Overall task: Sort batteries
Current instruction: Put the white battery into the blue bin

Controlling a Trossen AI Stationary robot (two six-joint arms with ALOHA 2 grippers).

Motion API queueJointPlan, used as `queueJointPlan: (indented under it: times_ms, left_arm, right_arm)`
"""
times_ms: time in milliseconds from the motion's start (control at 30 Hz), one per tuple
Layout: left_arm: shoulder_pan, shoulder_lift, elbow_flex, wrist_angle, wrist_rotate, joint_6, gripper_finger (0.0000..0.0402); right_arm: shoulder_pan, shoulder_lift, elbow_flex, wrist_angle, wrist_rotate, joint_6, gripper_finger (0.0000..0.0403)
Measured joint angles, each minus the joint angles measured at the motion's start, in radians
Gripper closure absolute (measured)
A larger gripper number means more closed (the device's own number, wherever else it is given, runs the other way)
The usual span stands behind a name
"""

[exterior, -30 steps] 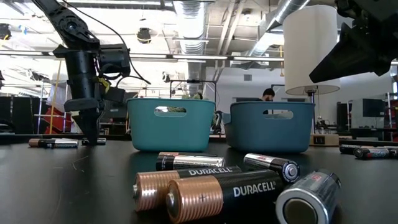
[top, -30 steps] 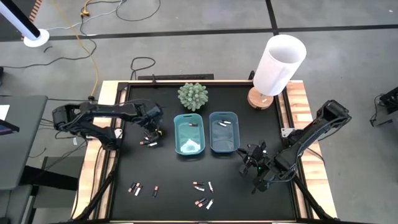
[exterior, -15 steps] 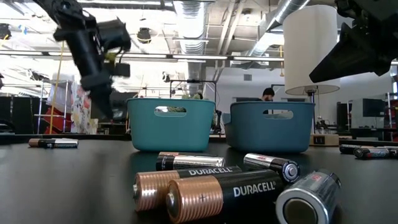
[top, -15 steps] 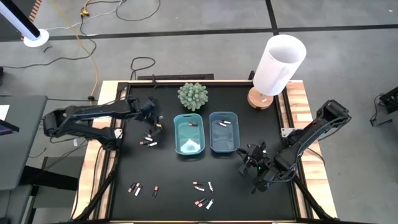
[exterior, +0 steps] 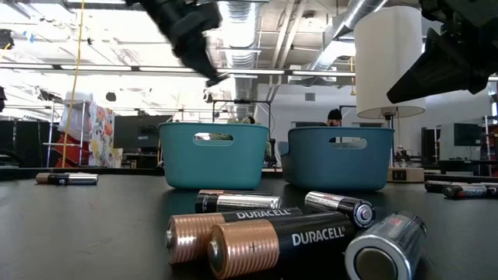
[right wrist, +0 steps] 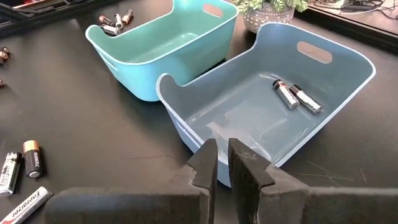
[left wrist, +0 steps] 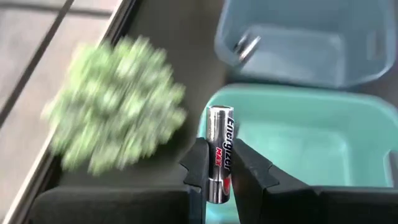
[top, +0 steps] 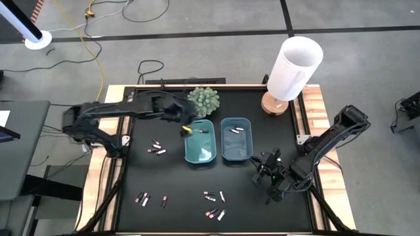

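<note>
We see the left pincer (left wrist: 219,171) clamped on a silvery cylindrical battery with red lettering (left wrist: 219,152), held above the far left corner of the teal plastic tray (top: 199,141), beside the green spiky plant (top: 203,100); the right pincer (right wrist: 222,163), fingers nearly closed on nothing, hangs above the black counter (top: 177,180) before the blue plastic tray (top: 236,139), which holds two silvery batteries (right wrist: 295,95)

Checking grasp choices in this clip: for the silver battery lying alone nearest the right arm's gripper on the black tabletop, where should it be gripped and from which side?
Grip the silver battery across its middle, coming straight down from above. It lies flat on the table, clear of the battery pair beside it, so the fingers can close on its round sides. The right gripper hangs nearby, apparently shut, and would need to open first.
</note>
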Motion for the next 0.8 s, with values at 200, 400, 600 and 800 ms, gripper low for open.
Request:
queueJointPlan:
  times_ms: [200, 400, 600, 800]
  left_arm:
    - [-0.098, 0.272, 0.231, 0.021, 0.0, 0.09, 0.0364]
    - [-0.148, 0.544, 0.435, 0.032, 0.001, 0.162, 0.0363]
    - [-0.155, 0.768, 0.608, 0.036, 0.001, 0.186, 0.0362]
    - [-0.153, 0.903, 0.708, 0.03, 0.009, 0.218, 0.0356]
  right_arm:
    - [0.0, 0.0, 0.0, 0.001, 0.0, 0.0, 0.0344]
    - [0.0, 0.0, 0.0, 0.003, 0.0, -0.001, 0.0344]
    - [0.0, 0.0, 0.0, 0.008, -0.001, -0.004, 0.0344]
    - [0.004, 0.0, 0.0, 0.009, -0.023, -0.006, 0.0344]
